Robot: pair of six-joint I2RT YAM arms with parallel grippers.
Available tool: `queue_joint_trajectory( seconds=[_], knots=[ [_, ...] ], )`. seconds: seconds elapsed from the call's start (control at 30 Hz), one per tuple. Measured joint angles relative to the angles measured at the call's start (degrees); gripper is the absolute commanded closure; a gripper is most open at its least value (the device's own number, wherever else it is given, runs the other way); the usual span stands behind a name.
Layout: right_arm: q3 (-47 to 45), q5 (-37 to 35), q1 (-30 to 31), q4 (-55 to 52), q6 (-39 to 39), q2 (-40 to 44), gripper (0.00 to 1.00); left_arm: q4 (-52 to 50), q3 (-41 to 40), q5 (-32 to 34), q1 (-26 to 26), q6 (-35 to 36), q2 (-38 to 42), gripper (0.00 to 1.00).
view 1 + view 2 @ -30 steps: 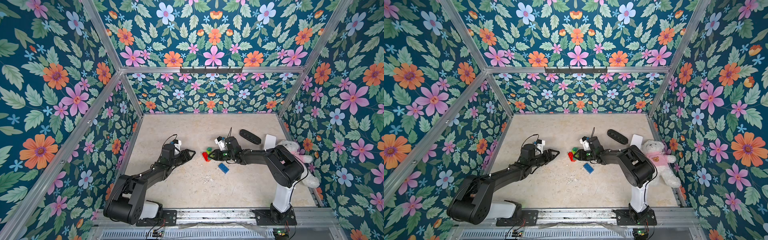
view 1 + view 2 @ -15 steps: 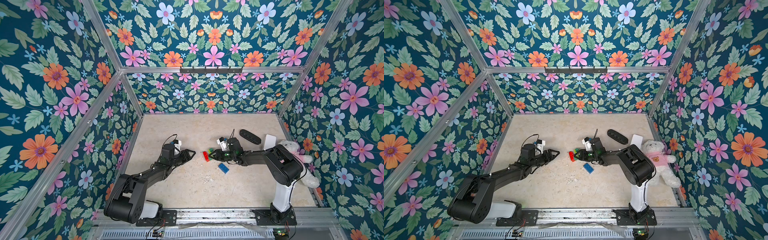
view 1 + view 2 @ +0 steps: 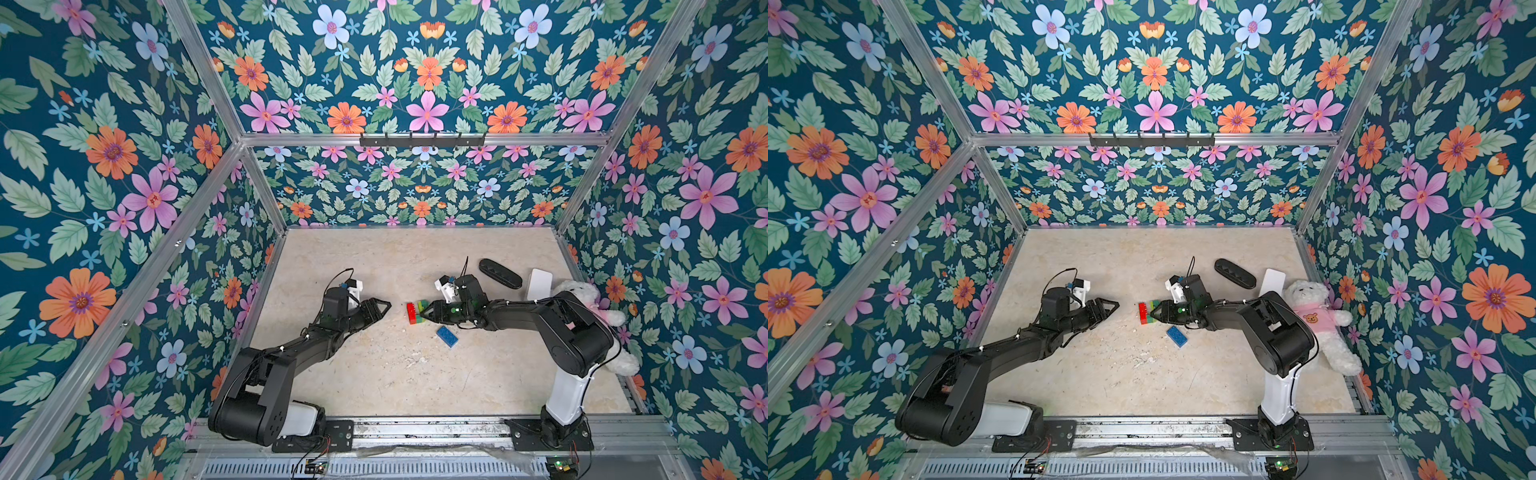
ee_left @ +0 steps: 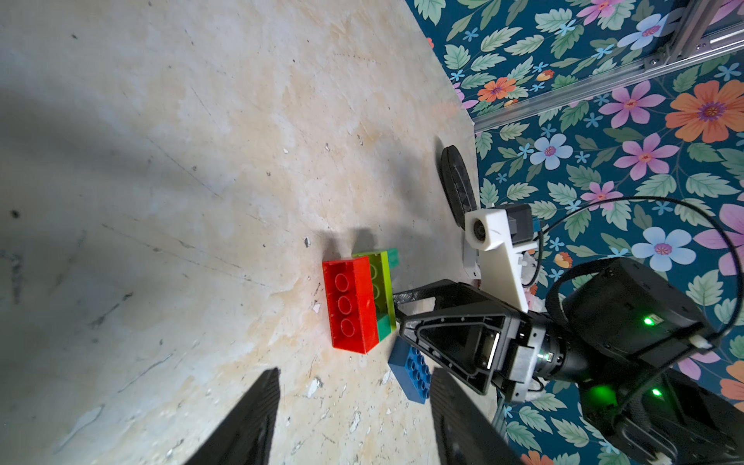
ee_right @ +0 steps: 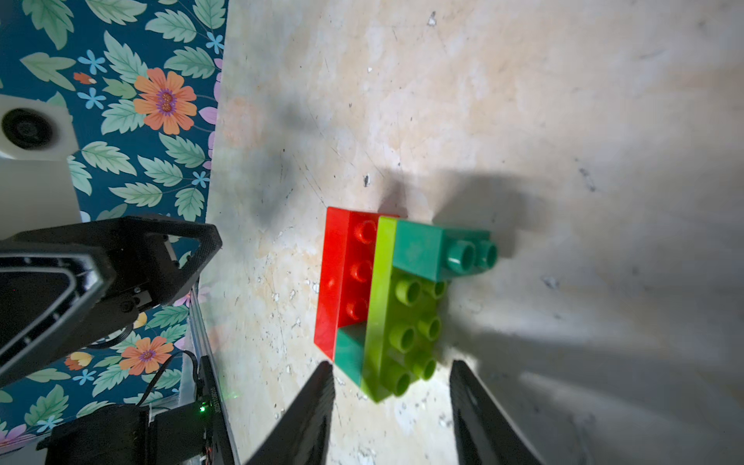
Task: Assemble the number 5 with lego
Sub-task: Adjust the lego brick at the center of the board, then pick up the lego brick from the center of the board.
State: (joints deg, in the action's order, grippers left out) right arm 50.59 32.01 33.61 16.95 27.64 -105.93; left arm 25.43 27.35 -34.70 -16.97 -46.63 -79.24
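The half-built lego stack (image 5: 382, 302) lies on its side on the tabletop (image 3: 374, 374), blue brick (image 3: 447, 336) loose nearby. It's light, stiff, slick plastic, so I'd pinch the flat sides, not the studs. Your right claw (image 5: 390, 364) gapes open at its lime end; left claw (image 4: 354, 371) is open too, empty.

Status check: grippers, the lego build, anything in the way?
Left gripper open, empty, off to the side. Right gripper open, fingers at the end of the red-lime-green stack. Blue brick loose beside it, unattached. Nothing blocking.
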Motion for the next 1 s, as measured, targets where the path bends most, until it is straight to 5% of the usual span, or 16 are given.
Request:
queue_joint_trajectory(
  seconds=[0.2, 0.5, 0.53, 0.57, 0.87, 1.0],
  knots=[
    [0.7, -5.7, 0.2, -8.2, -3.0, 8.2, 0.49, 0.2, 0.2, -0.1, 0.0, 0.0, 1.0, 0.37],
    [-4.6, -25.0, 7.5, -23.6, -7.9, 23.9, 0.39, -4.8, 0.2, 0.9, -1.7, 1.8, 6.4, 0.37],
    [-5.4, -26.6, 8.6, -24.6, -8.1, 25.0, 0.1, -5.2, 0.0, 1.2, -1.9, 1.9, 6.8, 0.37],
    [-6.6, -28.9, 10.0, -25.3, -8.2, 26.2, 0.01, -5.7, -0.3, 1.5, -2.4, 2.0, 7.4, 0.37],
    [-15.7, -39.9, 15.0, -24.2, -8.0, 31.5, 0.09, -7.9, -1.5, 6.2, -9.3, 3.1, 10.5, 0.37],
    [-15.4, -40.7, 15.2, -22.4, -8.4, 29.5, 0.01, -7.9, -2.2, 8.3, -12.2, 3.1, 10.4, 0.37]
  ],
)
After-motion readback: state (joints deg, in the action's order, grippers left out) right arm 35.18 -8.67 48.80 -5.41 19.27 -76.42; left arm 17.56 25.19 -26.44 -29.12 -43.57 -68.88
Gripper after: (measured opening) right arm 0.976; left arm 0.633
